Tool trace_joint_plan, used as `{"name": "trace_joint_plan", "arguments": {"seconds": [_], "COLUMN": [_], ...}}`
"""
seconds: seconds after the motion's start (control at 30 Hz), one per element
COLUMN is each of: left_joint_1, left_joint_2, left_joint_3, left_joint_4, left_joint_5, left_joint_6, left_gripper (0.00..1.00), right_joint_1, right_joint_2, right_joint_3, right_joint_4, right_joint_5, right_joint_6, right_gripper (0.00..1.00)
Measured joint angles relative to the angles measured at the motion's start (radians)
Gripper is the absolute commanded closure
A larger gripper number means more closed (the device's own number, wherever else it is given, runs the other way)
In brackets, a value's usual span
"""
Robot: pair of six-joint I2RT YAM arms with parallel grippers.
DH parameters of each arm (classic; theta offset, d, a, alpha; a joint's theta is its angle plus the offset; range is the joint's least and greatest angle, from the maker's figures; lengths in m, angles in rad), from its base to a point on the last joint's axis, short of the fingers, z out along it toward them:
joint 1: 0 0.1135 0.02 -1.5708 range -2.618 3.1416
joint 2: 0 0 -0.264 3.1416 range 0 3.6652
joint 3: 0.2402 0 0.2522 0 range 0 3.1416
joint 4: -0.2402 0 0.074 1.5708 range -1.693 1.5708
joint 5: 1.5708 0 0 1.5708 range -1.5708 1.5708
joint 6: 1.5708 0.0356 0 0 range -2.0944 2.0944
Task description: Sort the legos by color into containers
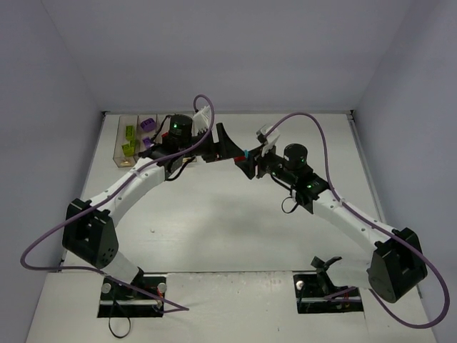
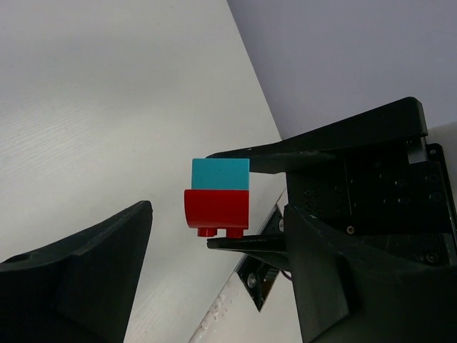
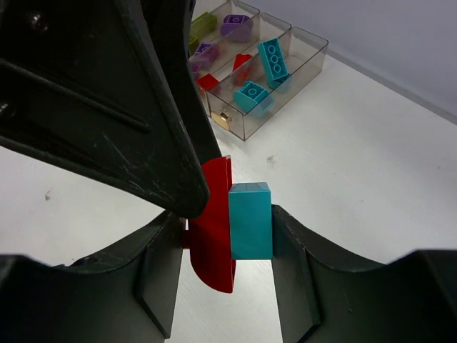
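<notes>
While the right gripper (image 3: 230, 232) clamps a joined teal-and-red lego (image 3: 250, 221), the left gripper (image 1: 228, 146) stands wide open beside it.

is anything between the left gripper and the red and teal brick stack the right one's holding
Nothing visible. The left gripper is open, and in its wrist view only table shows between its finger and the brick stack. The right gripper clamps the stack's teal and red end faces, leaving the sides free.
</notes>
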Motion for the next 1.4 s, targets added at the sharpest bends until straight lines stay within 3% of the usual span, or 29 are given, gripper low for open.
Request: {"name": "trace_joint_plan", "arguments": {"seconds": [0.4,0.5,0.6,0.63,0.8,0.83,0.97,1.2,1.4], "left_joint_1": [-0.034,-0.037,-0.038,-0.038,-0.038,-0.040,-0.039,-0.037,-0.037], "left_joint_2": [0.029,0.030,0.030,0.030,0.030,0.029,0.025,-0.002,-0.080], "left_joint_3": [0.000,0.000,0.000,0.000,-0.002,-0.001,0.008,0.092,0.098], "left_joint_4": [0.029,0.035,0.045,0.047,0.039,0.030,-0.067,-0.294,-0.400], "left_joint_5": [0.001,0.002,0.010,0.012,0.020,0.021,0.021,0.023,0.112], "left_joint_6": [-0.019,-0.021,-0.021,-0.019,0.038,0.071,0.264,0.749,1.091], "left_gripper": [0.55,0.68,0.81,0.87,0.92,0.92,0.92,0.91,0.92], "right_joint_1": [0.000,0.000,0.000,0.000,0.000,0.000,0.000,0.000,0.000], "right_joint_2": [-0.008,-0.013,-0.017,-0.018,-0.020,-0.020,-0.028,-0.048,-0.038], "right_joint_3": [0.000,0.000,0.000,0.000,0.010,0.015,0.039,0.088,0.137], "right_joint_4": [-0.006,-0.008,-0.012,-0.013,-0.053,-0.068,-0.139,-0.271,-0.374], "right_joint_5": [-0.018,-0.018,-0.017,-0.017,-0.023,-0.030,-0.054,-0.142,-0.269], "right_joint_6": [0.000,0.000,0.000,-0.002,-0.016,-0.023,-0.062,-0.160,-0.241], "right_gripper": [0.99,0.98,0.91,0.84,0.48,0.40,0.29,0.30,0.32]}}
